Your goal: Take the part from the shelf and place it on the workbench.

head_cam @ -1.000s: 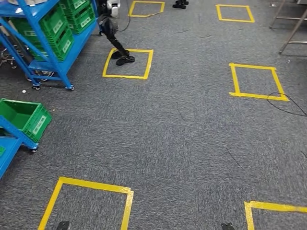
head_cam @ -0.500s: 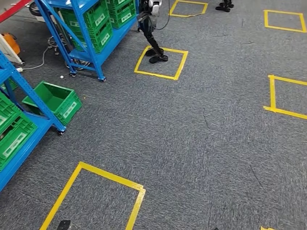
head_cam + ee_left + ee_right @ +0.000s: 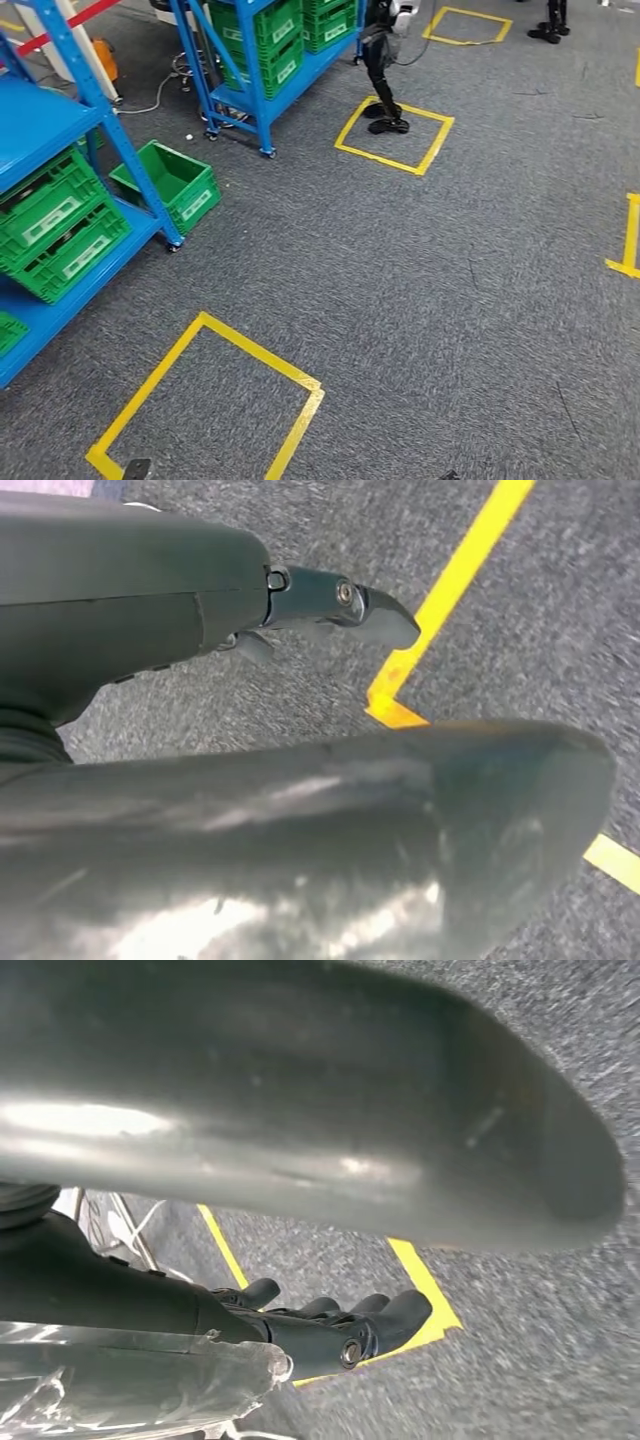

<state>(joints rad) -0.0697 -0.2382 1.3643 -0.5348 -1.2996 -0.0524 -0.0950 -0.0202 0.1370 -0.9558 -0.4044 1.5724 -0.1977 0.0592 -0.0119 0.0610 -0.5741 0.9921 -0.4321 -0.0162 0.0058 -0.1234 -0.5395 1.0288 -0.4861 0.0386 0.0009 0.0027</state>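
Grey carpet marked with yellow tape squares spreads out below me, and blue shelving loaded with green crates stands at my left, with one more crate on the floor beside it. Another rack and the legs of another robot lie further off. My left hand hangs over the carpet with fingers straight and nothing in them; my right hand hangs too, fingers loosely curled, nothing held. I cannot make out the part; I judge it sits in one of the shelf crates, whose contents I can't see. No workbench shows from my head. Both hands holding nothing fits either heading to the shelf or the part already delivered.
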